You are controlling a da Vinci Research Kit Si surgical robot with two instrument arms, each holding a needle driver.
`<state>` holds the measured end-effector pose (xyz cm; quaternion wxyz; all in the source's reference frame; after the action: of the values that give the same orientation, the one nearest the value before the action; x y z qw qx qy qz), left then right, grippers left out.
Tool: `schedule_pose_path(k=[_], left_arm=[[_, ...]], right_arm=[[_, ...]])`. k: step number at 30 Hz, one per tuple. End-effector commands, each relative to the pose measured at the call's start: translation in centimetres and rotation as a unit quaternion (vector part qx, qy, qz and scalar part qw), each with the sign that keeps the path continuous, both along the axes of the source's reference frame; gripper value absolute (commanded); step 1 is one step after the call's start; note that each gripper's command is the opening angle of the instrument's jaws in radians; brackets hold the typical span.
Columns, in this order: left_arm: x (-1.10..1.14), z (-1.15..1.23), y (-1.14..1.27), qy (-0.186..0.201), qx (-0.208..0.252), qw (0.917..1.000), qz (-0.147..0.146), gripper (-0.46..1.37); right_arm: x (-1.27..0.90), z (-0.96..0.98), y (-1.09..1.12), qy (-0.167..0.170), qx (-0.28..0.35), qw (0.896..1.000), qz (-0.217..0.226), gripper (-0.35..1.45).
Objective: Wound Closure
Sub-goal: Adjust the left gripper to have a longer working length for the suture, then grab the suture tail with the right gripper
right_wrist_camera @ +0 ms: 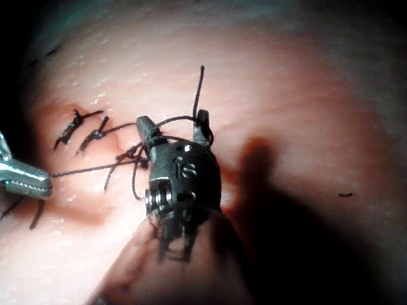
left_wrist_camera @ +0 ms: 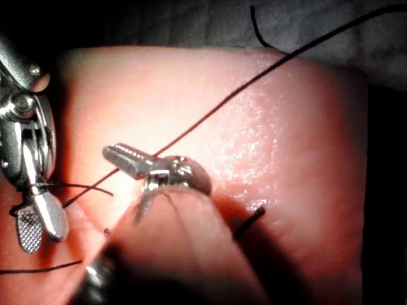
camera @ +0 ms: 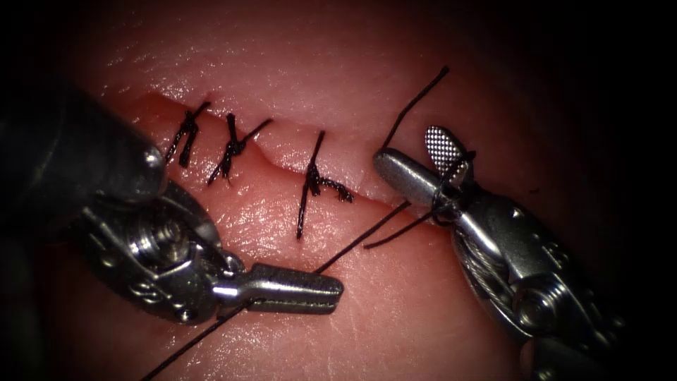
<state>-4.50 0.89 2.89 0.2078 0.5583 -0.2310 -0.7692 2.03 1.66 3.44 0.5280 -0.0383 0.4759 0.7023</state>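
Left tool [camera: 310,289]: jaws closed on the thread [camera: 367,236], sitting below the cut [camera: 282,159] on the tissue [camera: 395,317]. Three tied stitches [camera: 233,144] crossed the cut, counted left to right. One thread strand ran from the left jaws up-right to the right tool [camera: 430,166]. Right tool: jaws parted, thread looped around them, gripping nothing, at the cut's right end. Couldn't spot the needle.

Glossy moist tissue [camera: 395,303], metal tools

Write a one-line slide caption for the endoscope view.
Left gripper shut on thread; right gripper open, thread looped around it, beside three knots on the tissue.
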Motion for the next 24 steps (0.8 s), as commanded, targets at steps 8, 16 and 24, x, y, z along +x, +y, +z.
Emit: schedule_pose_path(k=[8, 16, 24], left_arm=[[-0.01, 0.11, 0.21, -0.002, 0.004, 1.0000, -0.007, -0.35], [-0.02, 0.22, 0.36, -0.007, 0.010, 0.9999, -0.012, -0.35], [-0.03, 0.29, 0.43, -0.008, 0.018, 0.9997, -0.015, -0.35]], right_arm=[[-0.01, 0.16, 0.18, 0.002, -0.001, 1.000, 0.006, 1.00], [0.00, 0.20, 0.28, 0.012, 0.000, 1.000, 0.001, 0.98], [0.06, 0.18, 0.38, 0.022, 0.000, 1.000, -0.001, 0.89]])
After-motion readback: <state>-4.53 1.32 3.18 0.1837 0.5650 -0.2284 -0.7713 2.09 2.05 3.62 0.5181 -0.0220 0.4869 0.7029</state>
